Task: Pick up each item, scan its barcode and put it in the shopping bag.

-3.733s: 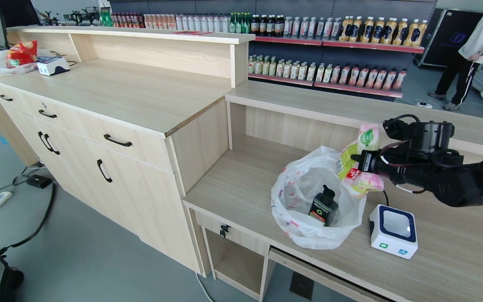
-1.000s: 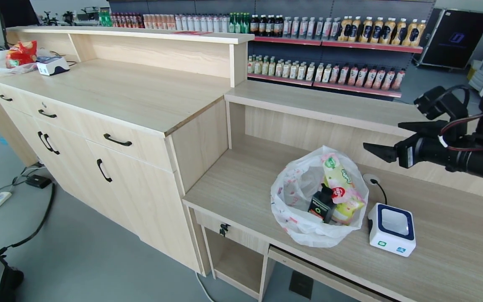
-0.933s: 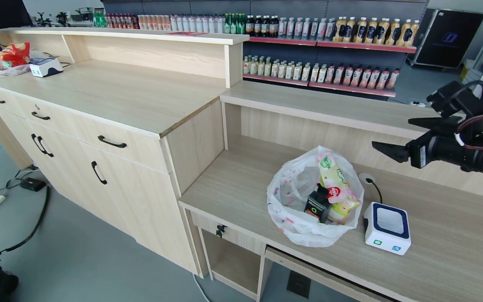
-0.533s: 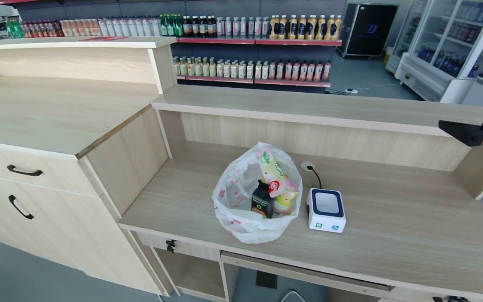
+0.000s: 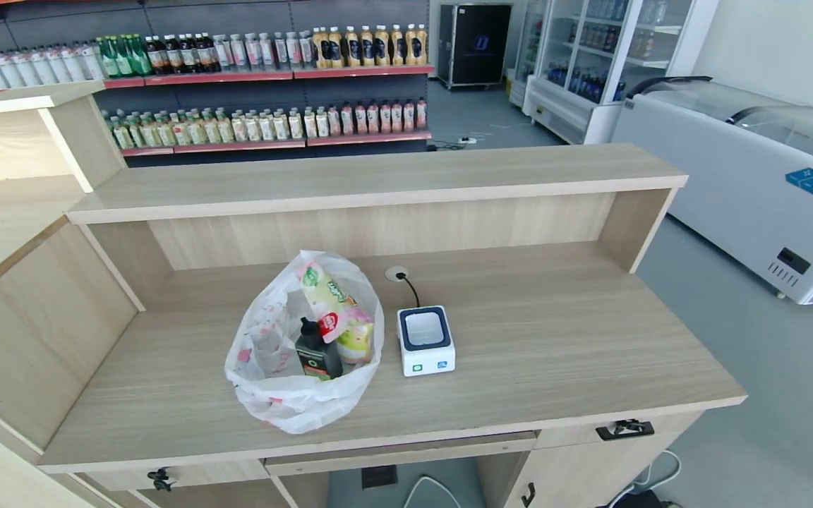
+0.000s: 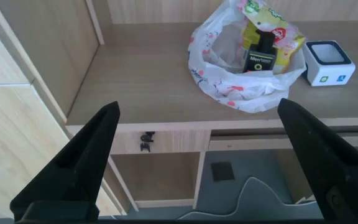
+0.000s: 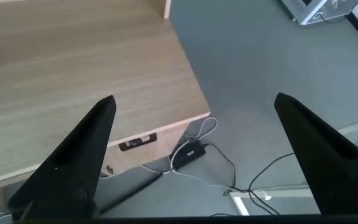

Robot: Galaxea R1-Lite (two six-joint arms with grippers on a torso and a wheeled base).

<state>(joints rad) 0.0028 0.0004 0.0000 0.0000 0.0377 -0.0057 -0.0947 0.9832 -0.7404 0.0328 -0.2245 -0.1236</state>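
A white plastic shopping bag point(image 5: 286, 395) stands open on the wooden counter point(image 5: 555, 339). Inside it are a black bottle point(image 5: 317, 355) and a green, yellow and pink snack packet point(image 5: 329, 303), leaning together. A white scanner point(image 5: 425, 340) with a blue-rimmed window sits right beside the bag. My left gripper point(image 6: 197, 155) is open and holds nothing, hanging before the counter's front edge with the bag point(image 6: 229, 93), bottle point(image 6: 261, 56) and scanner point(image 6: 329, 62) beyond it. My right gripper point(image 7: 194, 155) is open with nothing in it, off the counter's right end above the floor.
A raised ledge point(image 5: 378, 180) runs along the counter's back. The scanner's cable point(image 5: 410, 286) goes into a hole behind it. A chest freezer point(image 5: 731, 183) stands at the right, and drink shelves point(image 5: 265, 92) at the back. A power strip and cords point(image 7: 188, 152) lie on the floor.
The head camera has swung right, shifting the whole picture. The right gripper, earlier shut on the snack packet over the bag, let it go into the bag, opened and drew away right.
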